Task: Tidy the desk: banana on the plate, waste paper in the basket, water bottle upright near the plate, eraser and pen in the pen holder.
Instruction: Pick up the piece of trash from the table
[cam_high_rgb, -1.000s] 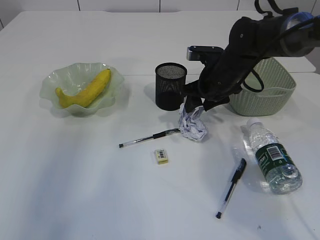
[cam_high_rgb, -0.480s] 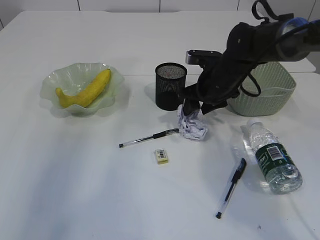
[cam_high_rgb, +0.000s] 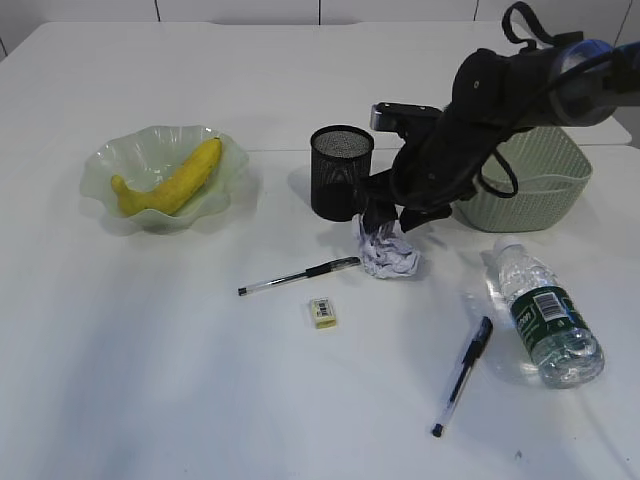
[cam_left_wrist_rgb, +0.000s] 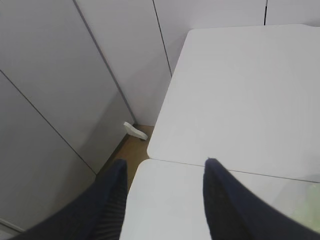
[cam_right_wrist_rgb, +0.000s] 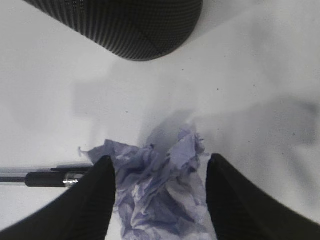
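Observation:
A crumpled ball of waste paper (cam_high_rgb: 393, 256) lies on the table in front of the black mesh pen holder (cam_high_rgb: 340, 175). My right gripper (cam_high_rgb: 385, 222) is open, with one finger on each side of the paper (cam_right_wrist_rgb: 160, 200); in the right wrist view the jaws (cam_right_wrist_rgb: 161, 159) straddle it. The banana (cam_high_rgb: 175, 180) lies in the green plate (cam_high_rgb: 100, 165). The water bottle (cam_high_rgb: 548, 315) lies on its side. Two pens (cam_high_rgb: 300, 275) (cam_high_rgb: 462, 375) and the eraser (cam_high_rgb: 322, 311) lie on the table. My left gripper (cam_left_wrist_rgb: 165, 161) is open and empty above a table corner.
The green woven basket (cam_high_rgb: 540, 190) stands behind my right arm, at the right. The pen holder (cam_right_wrist_rgb: 125, 25) is just beyond the paper in the right wrist view, and a pen (cam_right_wrist_rgb: 45, 178) lies left of the paper.
My right gripper has held still at the waste paper and still straddles it. Nothing on the table has moved.

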